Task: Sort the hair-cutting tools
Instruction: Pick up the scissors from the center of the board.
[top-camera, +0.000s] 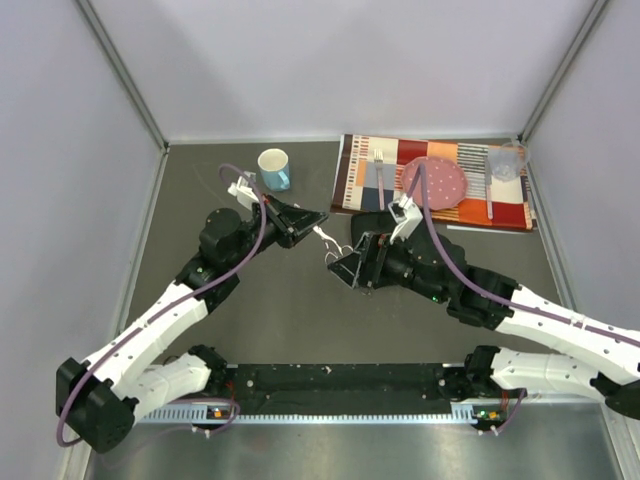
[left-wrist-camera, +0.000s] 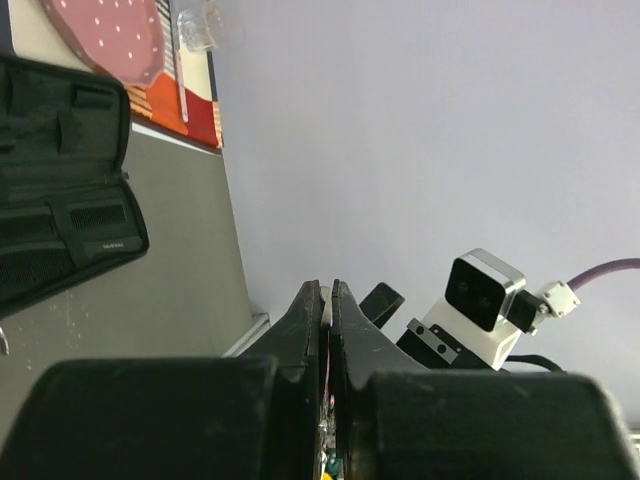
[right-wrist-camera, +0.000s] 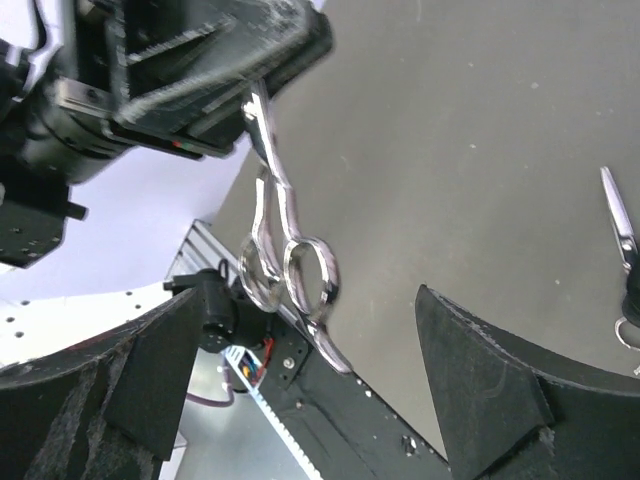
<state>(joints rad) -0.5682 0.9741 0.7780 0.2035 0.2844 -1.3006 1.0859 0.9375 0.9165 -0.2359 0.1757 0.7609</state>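
- Small thin silver metal scissors (right-wrist-camera: 285, 250) are up in the air, not on the dark grey surface (right-wrist-camera: 480, 120). In the top view they sit just to the 3 o'clock side of centre, between the two arms.
- Left pincer (left-wrist-camera: 327, 300): closed tight on the blade end of the scissors, with the finger rings dangling free toward 5 o'clock in the right wrist view.
- Right pincer (right-wrist-camera: 308, 300): spread wide and holding nothing. The rings hang in the gap between its two fingers and seem to touch neither.
- This looks like a mid-air handover between the arms, though which way it is going can't be told.
- If the right arm is to take them, bring the right pincer square onto the shank just above the rings, not onto the round loops, because thin polished metal slips.
- Close it fully before the left pincer lets go, and keep the left arm steady meanwhile.
- A second pair of thin silver scissors (right-wrist-camera: 622, 240) lies on the surface at the 3 o'clock edge of the right wrist view.
- An open black zip case (left-wrist-camera: 60, 200) is at 9 o'clock in the left wrist view.
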